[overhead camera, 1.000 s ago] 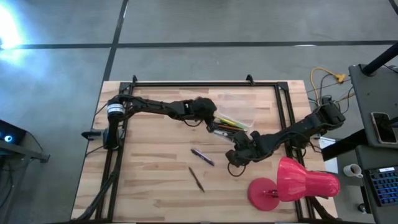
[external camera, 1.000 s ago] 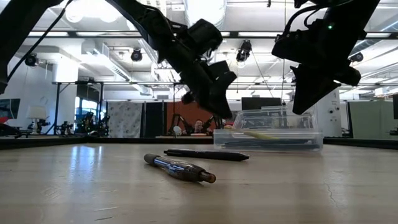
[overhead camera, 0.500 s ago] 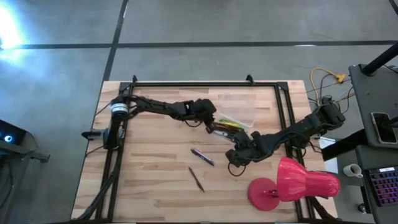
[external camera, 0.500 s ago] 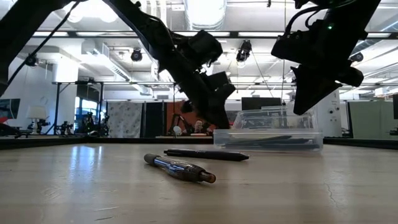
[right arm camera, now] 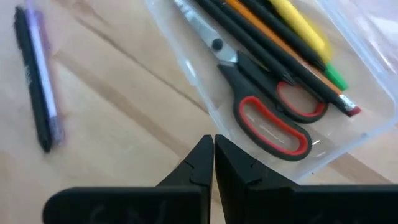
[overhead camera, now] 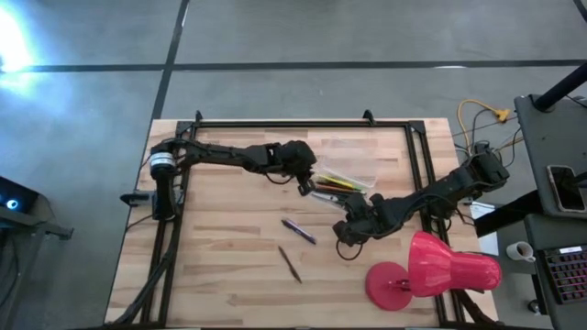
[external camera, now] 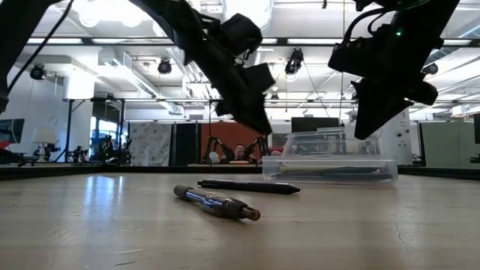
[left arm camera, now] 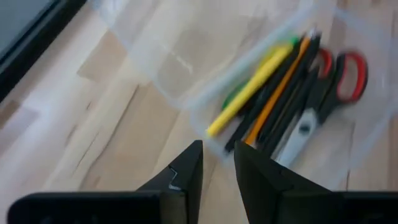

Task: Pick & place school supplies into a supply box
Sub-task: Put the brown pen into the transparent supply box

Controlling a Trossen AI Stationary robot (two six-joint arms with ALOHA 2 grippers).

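Two arms hang over the wooden table (overhead camera: pixel 220 275), both close to the supply box (overhead camera: pixel 353 174), the clear plastic tray that sits toward the far middle of the table. The left end effector (overhead camera: pixel 307 181) is just beside the box's left end, raised above the table in the low view; its fingers (left arm camera: pixel 186 174) stand a little apart with bare wood between them and nothing gripped. Straight ahead of those fingers the box holds a yellow pen (left arm camera: pixel 249 93), an orange pencil (left arm camera: pixel 273 99), dark pens and red-handled scissors (left arm camera: pixel 336 74) lying side by side.

The right end effector (overhead camera: pixel 346 229) hovers off the table on the near side of the box, its fingers (right arm camera: pixel 199 165) pressed together and empty. Its wrist view looks down on the box's rounded corner with the scissors (right arm camera: pixel 267 118) inside, just beyond the fingertips.

Still outside the box are two pens: a purple pen (overhead camera: pixel 299 230) near the table's middle, just left of the right end effector, and a dark pen (overhead camera: pixel 290 263) nearer the front edge. A pink-red lamp-shaped object (overhead camera: pixel 431 270) lies at the near right corner.
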